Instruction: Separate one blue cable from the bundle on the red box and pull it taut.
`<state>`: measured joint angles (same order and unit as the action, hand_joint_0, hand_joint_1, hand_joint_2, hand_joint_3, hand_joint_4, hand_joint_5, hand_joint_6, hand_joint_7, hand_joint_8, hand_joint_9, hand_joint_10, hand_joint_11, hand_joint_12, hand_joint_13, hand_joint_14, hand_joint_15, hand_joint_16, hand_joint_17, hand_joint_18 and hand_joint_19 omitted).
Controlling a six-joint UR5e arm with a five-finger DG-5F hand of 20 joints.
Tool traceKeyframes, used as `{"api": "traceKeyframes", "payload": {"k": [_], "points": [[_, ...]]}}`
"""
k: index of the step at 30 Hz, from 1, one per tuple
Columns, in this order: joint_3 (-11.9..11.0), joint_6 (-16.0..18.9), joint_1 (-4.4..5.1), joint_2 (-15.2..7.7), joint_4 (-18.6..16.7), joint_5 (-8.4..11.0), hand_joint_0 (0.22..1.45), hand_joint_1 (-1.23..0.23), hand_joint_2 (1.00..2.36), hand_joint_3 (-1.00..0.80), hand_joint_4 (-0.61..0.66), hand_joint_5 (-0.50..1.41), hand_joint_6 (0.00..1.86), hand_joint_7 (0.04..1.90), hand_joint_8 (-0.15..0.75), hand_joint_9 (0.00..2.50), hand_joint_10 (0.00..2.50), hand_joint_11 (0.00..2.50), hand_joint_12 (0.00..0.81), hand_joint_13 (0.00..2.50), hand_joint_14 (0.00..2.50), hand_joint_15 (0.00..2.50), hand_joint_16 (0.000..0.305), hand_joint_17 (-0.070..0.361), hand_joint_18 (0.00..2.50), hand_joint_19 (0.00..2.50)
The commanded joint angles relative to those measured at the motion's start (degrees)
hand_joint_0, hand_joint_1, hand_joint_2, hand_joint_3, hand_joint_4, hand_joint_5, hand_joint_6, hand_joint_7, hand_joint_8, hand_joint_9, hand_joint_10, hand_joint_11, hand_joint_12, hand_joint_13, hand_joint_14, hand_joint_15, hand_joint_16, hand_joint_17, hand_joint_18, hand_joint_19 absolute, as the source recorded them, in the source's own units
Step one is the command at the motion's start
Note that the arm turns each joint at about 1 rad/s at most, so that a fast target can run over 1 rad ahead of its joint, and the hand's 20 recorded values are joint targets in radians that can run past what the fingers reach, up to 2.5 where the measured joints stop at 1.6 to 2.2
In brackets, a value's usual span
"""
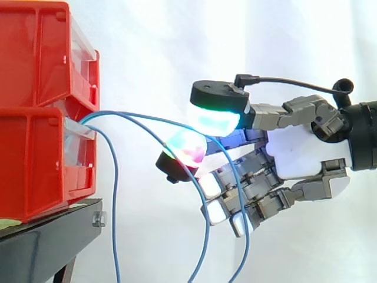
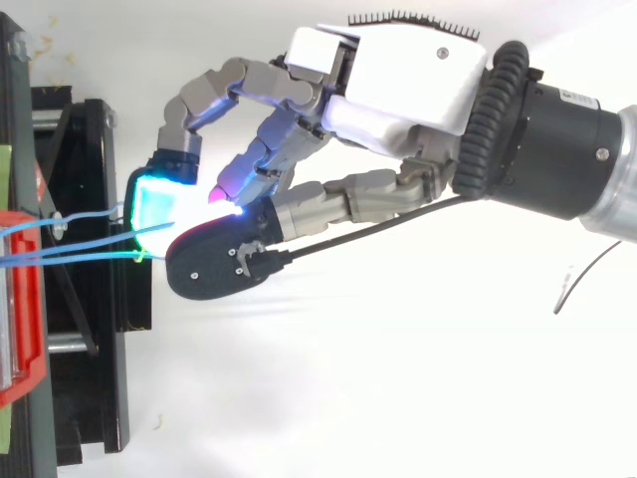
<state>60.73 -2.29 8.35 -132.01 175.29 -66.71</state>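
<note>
Right of frame, side view: hand (image 1: 297,153) reaches in level toward the left, palm upright. Two glowing pads (image 1: 215,118), one green-cyan above and one multicoloured below, meet and pinch one blue cable (image 1: 159,122). The remaining fingers are half-curled beneath. The cable leaves the front of the lower of two stacked red bins (image 1: 35,118) at left, arcs to the pads and then droops past the lower fingers, slack. Other blue strands (image 1: 115,206) hang from the same bin front, near the pinched one. Black stand (image 1: 53,230) sits under the bins.
</note>
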Motion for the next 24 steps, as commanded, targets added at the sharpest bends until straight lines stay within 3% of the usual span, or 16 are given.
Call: {"api": "traceKeyframes", "payload": {"k": [1,6,12,19,24], "points": [[0.0,0.0,0.00,0.0,0.0,0.00,0.57,-0.73,1.00,-0.44,0.06,-0.06,0.91,0.90,0.284,1.05,0.02,0.45,0.397,0.92,0.02,0.56,0.053,0.120,0.86,0.67],[0.0,0.0,0.00,0.0,0.2,-0.18,0.54,-0.61,1.00,-0.50,0.07,-0.06,0.90,0.91,0.291,1.07,0.02,0.44,0.409,0.92,0.02,0.56,0.055,0.125,0.87,0.68],[0.0,0.0,0.00,0.0,0.2,-0.26,0.52,-0.56,1.00,-0.50,0.07,-0.06,0.90,0.90,0.300,1.07,0.02,0.42,0.423,0.93,0.02,0.56,0.058,0.130,0.87,0.68],[-0.2,0.0,0.00,0.0,0.3,-0.26,0.61,-0.83,1.01,-0.20,0.06,-0.03,0.91,0.92,0.311,1.12,0.02,0.43,0.423,0.99,0.02,0.56,0.060,0.134,0.99,0.63],[-0.2,-0.3,0.00,0.5,0.7,-0.26,0.63,-0.90,1.02,-0.12,0.05,-0.02,0.92,0.91,0.299,1.17,0.02,0.45,0.412,1.04,0.02,0.60,0.057,0.128,1.00,0.64]]}}
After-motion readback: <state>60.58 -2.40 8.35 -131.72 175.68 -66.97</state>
